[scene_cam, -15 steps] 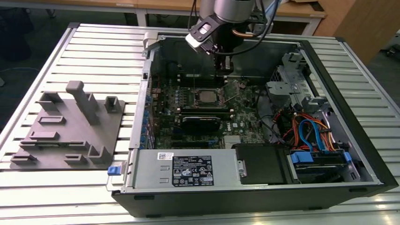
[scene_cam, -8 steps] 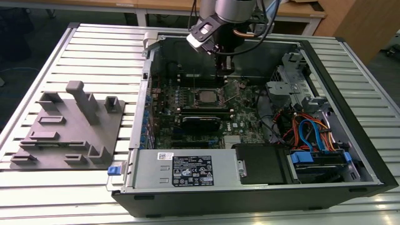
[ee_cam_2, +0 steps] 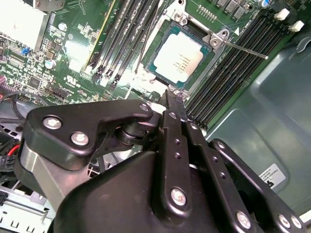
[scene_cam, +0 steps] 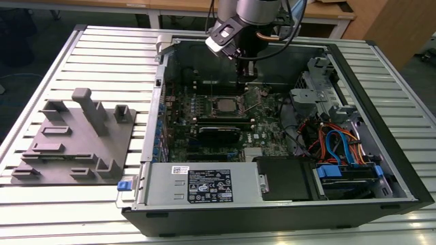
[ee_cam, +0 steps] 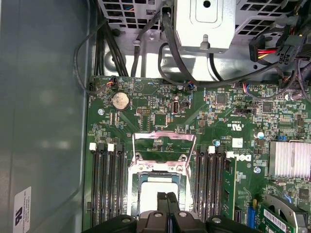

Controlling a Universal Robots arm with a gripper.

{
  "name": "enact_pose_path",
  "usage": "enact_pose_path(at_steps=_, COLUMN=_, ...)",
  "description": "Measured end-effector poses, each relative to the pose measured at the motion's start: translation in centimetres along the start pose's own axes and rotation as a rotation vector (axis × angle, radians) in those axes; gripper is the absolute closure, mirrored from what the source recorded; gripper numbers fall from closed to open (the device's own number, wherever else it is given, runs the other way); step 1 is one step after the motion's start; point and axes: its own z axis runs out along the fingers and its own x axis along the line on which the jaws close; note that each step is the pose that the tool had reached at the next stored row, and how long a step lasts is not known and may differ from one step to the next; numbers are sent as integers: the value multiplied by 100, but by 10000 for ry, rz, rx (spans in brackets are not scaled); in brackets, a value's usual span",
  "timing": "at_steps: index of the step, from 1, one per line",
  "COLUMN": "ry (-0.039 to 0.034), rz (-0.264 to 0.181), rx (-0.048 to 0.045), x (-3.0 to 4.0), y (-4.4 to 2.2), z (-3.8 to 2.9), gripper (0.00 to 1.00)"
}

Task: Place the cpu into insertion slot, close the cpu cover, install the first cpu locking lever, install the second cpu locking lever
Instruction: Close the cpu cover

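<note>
The cpu [ee_cam_2: 179, 57], a flat square chip with a silver top, lies seated in the insertion slot [ee_cam_2: 156, 65] on the green board, and appears too in the first wrist view [ee_cam: 154, 193] and the exterior view [scene_cam: 224, 105]. The cpu cover [ee_cam: 164, 137], a thin silver frame, stands flipped open beside the slot. A thin locking lever [ee_cam_2: 245, 49] sticks out free beside the slot. My gripper [ee_cam_2: 170, 95] is shut with nothing between its black fingers. Its tip hovers just over the slot's edge, also in the first wrist view [ee_cam: 167, 196] and the exterior view [scene_cam: 244, 82].
Long black memory slots [ee_cam: 106, 184] flank the socket on both sides. The case wall [ee_cam: 43, 121] rises close by. A drive cage [scene_cam: 317, 87], cables [scene_cam: 337, 145] and a power supply [scene_cam: 204, 186] fill the case. A grey fixture tray [scene_cam: 75, 138] lies at the exterior view's left.
</note>
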Motion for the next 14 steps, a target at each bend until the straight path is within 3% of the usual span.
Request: enact_pose_path(at_steps=14, ry=0, rz=0, rx=0, x=-1, y=52, z=-1, gripper=90)
